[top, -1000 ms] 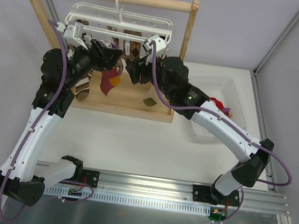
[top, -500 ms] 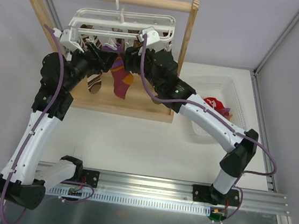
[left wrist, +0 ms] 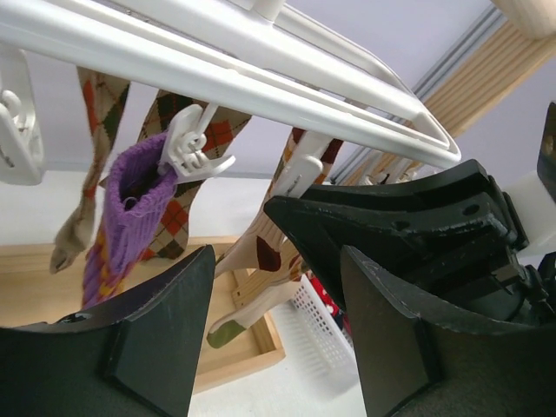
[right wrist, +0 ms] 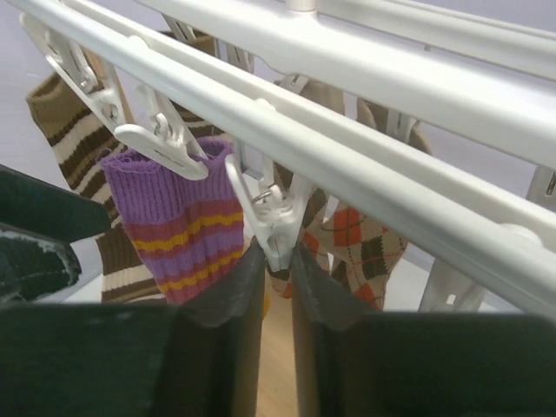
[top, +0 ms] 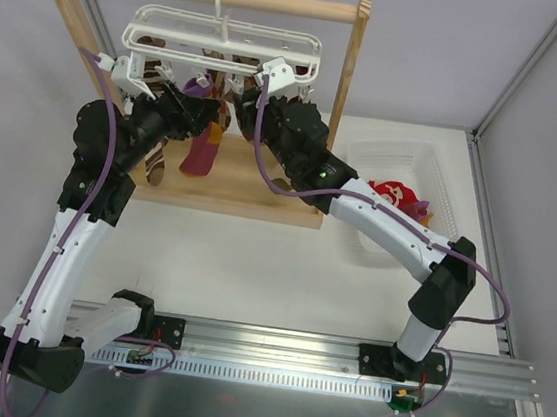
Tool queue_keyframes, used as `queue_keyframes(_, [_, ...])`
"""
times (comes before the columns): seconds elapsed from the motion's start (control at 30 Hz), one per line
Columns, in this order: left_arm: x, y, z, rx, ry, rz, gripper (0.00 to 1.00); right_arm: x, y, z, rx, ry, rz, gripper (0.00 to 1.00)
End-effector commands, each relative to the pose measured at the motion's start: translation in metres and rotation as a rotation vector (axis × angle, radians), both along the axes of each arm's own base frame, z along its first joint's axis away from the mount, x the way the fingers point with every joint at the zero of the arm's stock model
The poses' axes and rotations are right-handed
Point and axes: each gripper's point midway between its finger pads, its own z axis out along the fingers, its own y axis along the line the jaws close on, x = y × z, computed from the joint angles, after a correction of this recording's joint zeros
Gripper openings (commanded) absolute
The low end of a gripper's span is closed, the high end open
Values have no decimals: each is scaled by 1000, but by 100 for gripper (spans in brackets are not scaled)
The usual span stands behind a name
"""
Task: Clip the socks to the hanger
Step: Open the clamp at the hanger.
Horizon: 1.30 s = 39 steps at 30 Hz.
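The hanger (right wrist: 347, 165) hangs on the wooden rack (top: 350, 66) at the far side of the table. It already carries several socks: a purple sock (right wrist: 178, 230) pinned by a clip, argyle socks (right wrist: 356, 243) behind it, and a brown striped sock (right wrist: 65, 113) to the left.

The right gripper (right wrist: 276, 261) has its jaws clamped on an empty clip (right wrist: 274, 213) just right of the purple sock. The left gripper (left wrist: 276, 287) hovers below the rail with its jaws apart, holding nothing.

A red sock (top: 398, 193) lies in the basket (top: 446, 213) on the right, so at least one sock seems left to hang.
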Motion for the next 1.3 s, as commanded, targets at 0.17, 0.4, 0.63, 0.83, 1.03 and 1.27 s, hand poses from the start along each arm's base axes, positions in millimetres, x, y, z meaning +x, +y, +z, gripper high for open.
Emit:
queue_keyframes(0.17, [-18,-13,34,32,-158,-117,61,-17,-11,53,96,-98,105,13])
queue_keyframes(0.4, [-12,-13,37,29,-160,-106,61,-20,-15,48,54,-111,110,30])
queue_keyframes(0.63, [-6,-26,36,40,-155,-184,62,-21,-15,48,39,-126,121,30])
queue_keyframes(0.83, [-3,-26,39,39,-174,-179,63,-17,-17,50,34,-135,118,40])
queue_keyframes(1.03, [-1,-20,41,29,-175,-140,63,-10,-9,51,30,-144,131,47])
queue_keyframes(1.27, [-1,-12,42,29,-182,-91,63,-5,-17,54,80,-147,122,20])
